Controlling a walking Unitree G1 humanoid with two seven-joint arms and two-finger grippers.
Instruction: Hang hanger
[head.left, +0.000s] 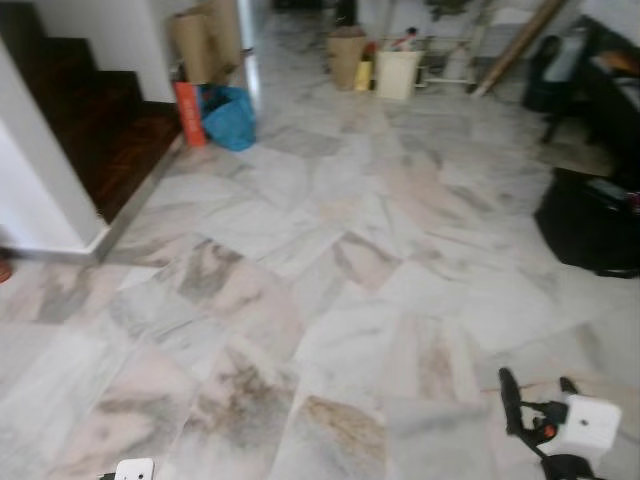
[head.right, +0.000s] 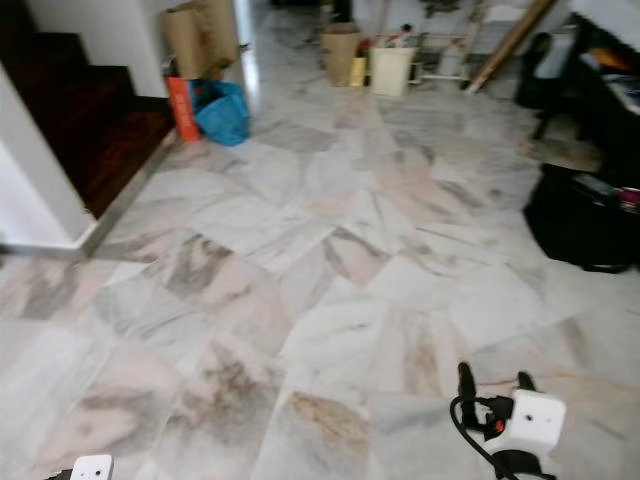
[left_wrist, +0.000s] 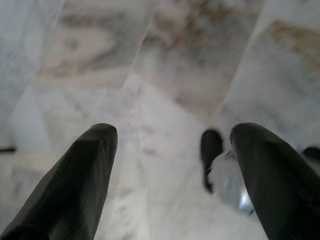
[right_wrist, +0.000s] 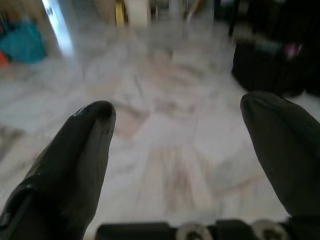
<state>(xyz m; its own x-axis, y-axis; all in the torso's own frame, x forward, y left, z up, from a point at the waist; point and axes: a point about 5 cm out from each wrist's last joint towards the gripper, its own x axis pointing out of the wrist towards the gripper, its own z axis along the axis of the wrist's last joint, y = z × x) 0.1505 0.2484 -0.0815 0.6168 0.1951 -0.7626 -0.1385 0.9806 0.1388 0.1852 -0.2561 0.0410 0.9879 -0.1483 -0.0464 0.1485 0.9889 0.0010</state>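
My right gripper (head.left: 538, 385) hangs low at the right over the marble floor (head.left: 330, 260). It is open, its two black fingers standing apart ahead of a white wrist box (head.left: 588, 422). In the right wrist view the gripper (right_wrist: 177, 107) is spread wide with only floor between its fingers. My left gripper (left_wrist: 172, 135) is also open above bare floor, and its white wrist box (head.left: 133, 468) peeks in at the bottom left. Past the left fingers lies a blurred dark and white shape (left_wrist: 222, 167), which I cannot make out.
Dark wooden stairs (head.left: 90, 130) and a white wall corner (head.left: 40, 190) stand at the left. An orange box (head.left: 188, 112) and a blue bag (head.left: 230, 118) sit beside them. Bins (head.left: 397, 72) line the far end. A black bag (head.left: 590, 225) rests at the right.
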